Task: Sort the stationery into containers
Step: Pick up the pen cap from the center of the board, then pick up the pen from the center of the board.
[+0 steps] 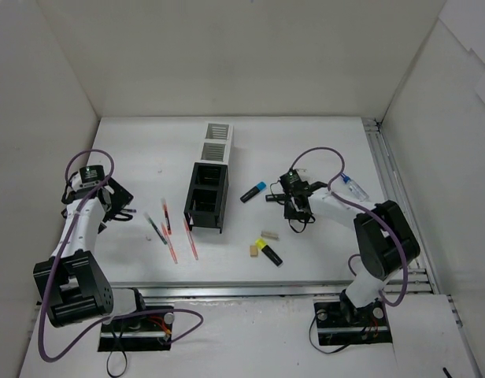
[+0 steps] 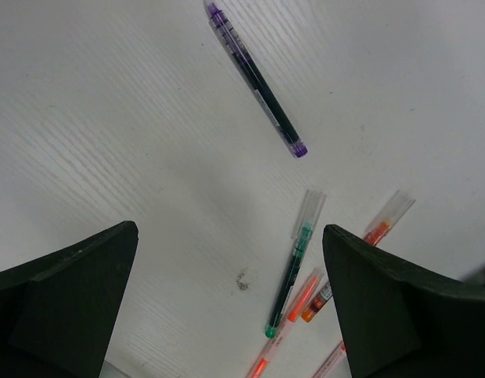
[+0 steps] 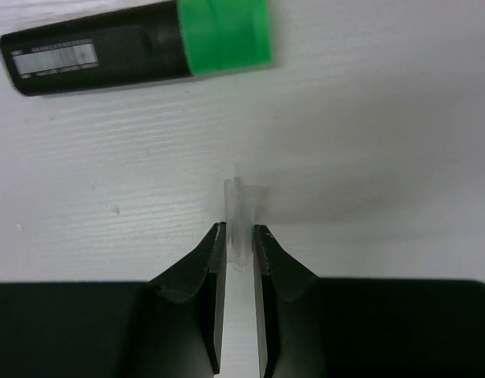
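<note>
This was a robotics lab test cell. A white tabletop point(image 1: 321, 142) sat boxed in by plain white panels point(image 1: 227, 55) at the back and both sides. The left arm point(image 1: 79, 224) and right arm point(image 1: 384, 236) were bolted along the lower edge of the frame. Purple cables point(image 1: 317, 149) looped off them, and a metal rail point(image 1: 378, 157) ran down the right edge.

A matte white wood-grain counter point(image 1: 321, 150) lies beneath the left claw point(image 1: 119, 198) and the right claw point(image 1: 295, 209). Plain white panel walls point(image 1: 250, 55) rise beyond and outboard of both, evenly lit.
</note>
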